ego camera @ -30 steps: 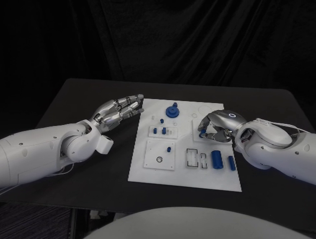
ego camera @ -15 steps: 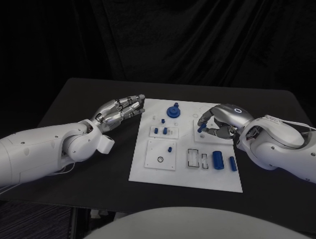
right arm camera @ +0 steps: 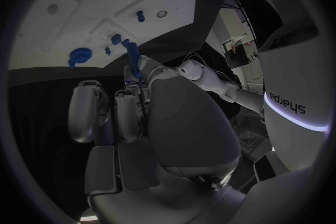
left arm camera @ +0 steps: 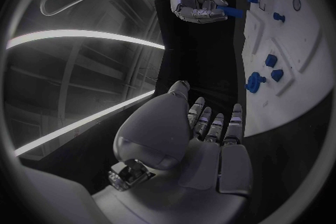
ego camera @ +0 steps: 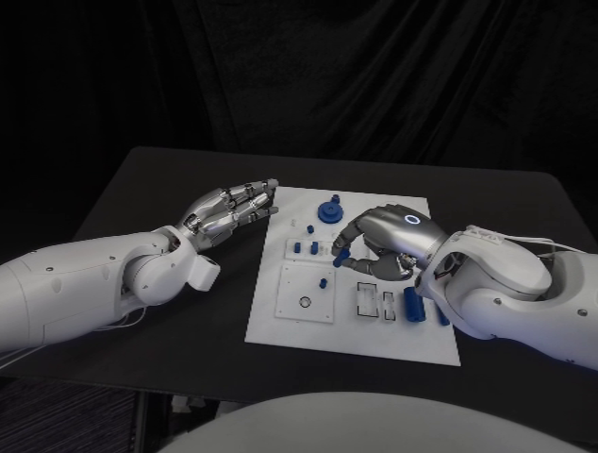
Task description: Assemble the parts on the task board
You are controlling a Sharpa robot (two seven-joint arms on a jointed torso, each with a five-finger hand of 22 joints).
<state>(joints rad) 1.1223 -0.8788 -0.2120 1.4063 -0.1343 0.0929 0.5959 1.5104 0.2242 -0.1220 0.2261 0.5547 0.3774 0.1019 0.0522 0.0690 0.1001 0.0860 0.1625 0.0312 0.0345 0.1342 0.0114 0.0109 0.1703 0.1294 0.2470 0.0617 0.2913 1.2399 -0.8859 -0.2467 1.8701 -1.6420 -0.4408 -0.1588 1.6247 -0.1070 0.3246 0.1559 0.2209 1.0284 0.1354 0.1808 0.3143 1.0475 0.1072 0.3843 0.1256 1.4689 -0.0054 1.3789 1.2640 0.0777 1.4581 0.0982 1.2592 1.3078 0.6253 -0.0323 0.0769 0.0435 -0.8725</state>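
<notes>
- The right hand's (ego camera: 381, 241) fingers (right arm camera: 131, 106) are curled in, and a slim blue peg (right arm camera: 133, 57) is pinched at their tips; in the left wrist view the same peg (left arm camera: 229, 10) sticks out past the fingertips, clear of the plate.
- The left hand's (ego camera: 228, 209) fingers (left arm camera: 213, 123) lie nearly straight and close side by side, with nothing in them.
- That left hand hovers just off the task board's (ego camera: 326, 335) left edge near its far corner, over bare black table (ego camera: 150, 179).
- The right hand hangs over the board's middle, between the far and near ends; its arm covers the board's right edge.
- Dark table shows along the board's left side, beyond its far edge and in front of its near edge.
- The board is a white rectangular plate with raised square panels on it.
- A blue round knob part (ego camera: 329, 209) stands at the far end, just beside the left fingertips.
- Two short blue studs (ego camera: 305, 248) stand in a panel left of the right hand; a small blue piece (ego camera: 321, 282) lies in the next panel, above a dark ring (ego camera: 304, 303).
- A thick blue cylinder (ego camera: 410, 302) lies near the right arm, beside two open slots (ego camera: 366, 298).
</notes>
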